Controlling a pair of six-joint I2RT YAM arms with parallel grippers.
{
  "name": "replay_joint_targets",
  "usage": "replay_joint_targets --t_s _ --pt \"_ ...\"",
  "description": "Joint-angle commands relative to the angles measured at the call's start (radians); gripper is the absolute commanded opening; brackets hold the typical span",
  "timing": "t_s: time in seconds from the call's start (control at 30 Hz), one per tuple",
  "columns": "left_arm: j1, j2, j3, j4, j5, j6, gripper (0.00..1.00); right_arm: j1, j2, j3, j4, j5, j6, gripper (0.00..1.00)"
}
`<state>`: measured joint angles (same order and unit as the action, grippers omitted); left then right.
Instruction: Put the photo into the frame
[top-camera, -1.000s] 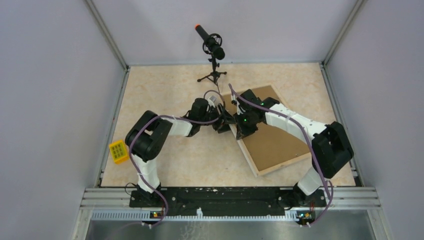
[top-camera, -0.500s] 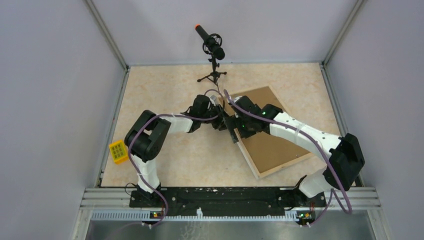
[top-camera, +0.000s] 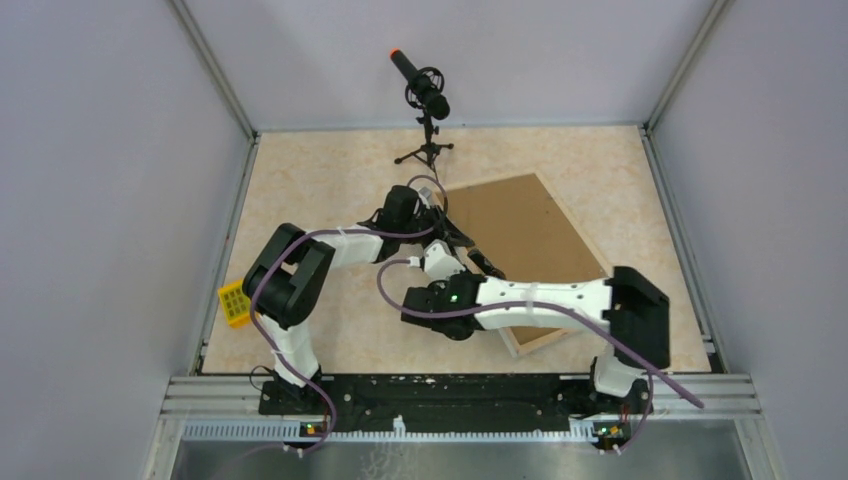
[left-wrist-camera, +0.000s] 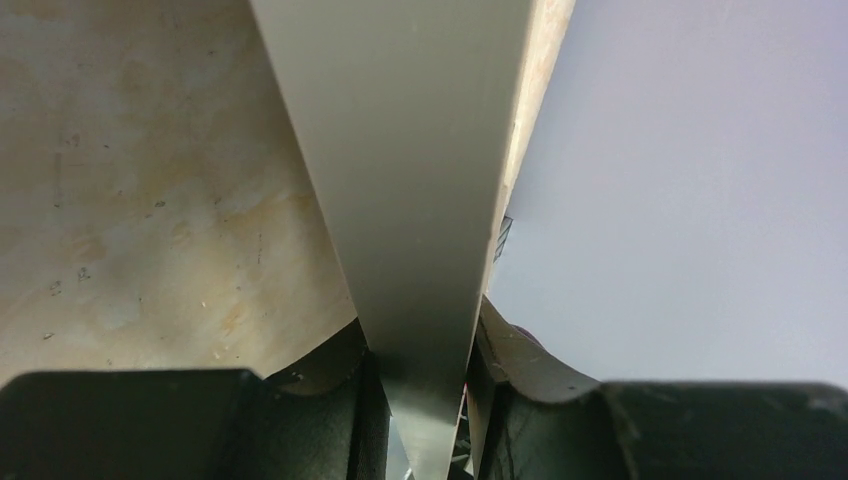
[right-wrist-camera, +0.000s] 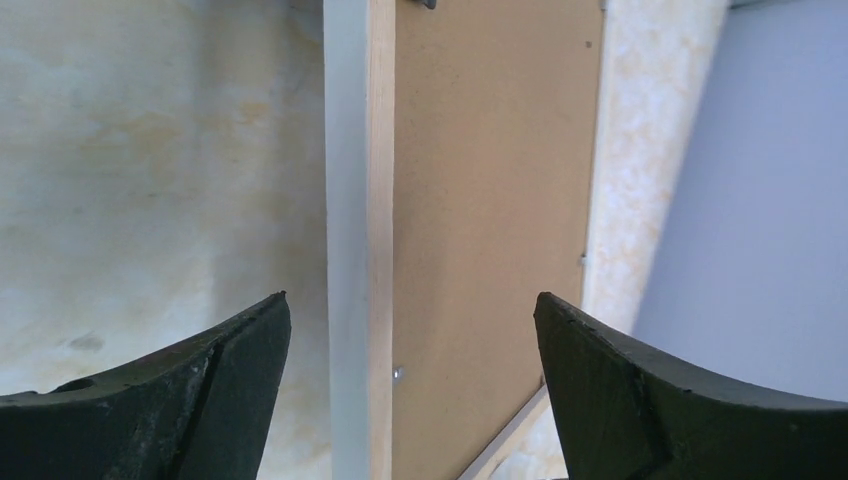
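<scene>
Left tool (left-wrist-camera: 425, 410): pressed together on the rim of the frame (top-camera: 530, 225), pinching it edge-on. The rim runs straight out ahead from between its pads.

Right tool (right-wrist-camera: 412, 300): spread wide, gripping nothing. The frame lies just ahead of its gap, with the pale rim a little left of centre and the brown backing board (right-wrist-camera: 490, 180) to the right.

The frame sits back-up and skewed on the desk (top-camera: 320, 180). The edge at the left tool looks slightly raised, but I am not certain of this.

Photo: not visible in any view. Cannot tell whether it sits under the backing board.

Handling (judgement):
- The frame is stiff and probably light for its span.
- It is wide, so a pinch on one edge leaves long leverage and it could swing or slip.
- The narrow, smooth rim offers little purchase.
- It may be glazed, so treat it as fragile.
- Best hold is mid-edge on the rim, with the right tool taking another edge.

Views:
- Overhead gives part of the frame's outline and both arms, but hides the pads.
- Left wrist alone confirms the pinch.
- Right wrist alone shows the spread jaws and the rim's bare wood side.
</scene>
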<state>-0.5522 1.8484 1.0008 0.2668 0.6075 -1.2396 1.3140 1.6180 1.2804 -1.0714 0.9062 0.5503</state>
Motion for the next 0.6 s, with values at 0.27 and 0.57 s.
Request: replay_joint_targets --t_s 0.27,0.57 --pt "0.011 -0.074 0.038 0.062 0.06 -0.033 0.18 0.05 0.323 0.087 -0.349 0.302 0.408 0.81" --pt "0.015 -0.084 0.015 0.087 0.069 -0.046 0.18 0.05 0.331 0.072 -0.261 0.275 0.326 0.43"
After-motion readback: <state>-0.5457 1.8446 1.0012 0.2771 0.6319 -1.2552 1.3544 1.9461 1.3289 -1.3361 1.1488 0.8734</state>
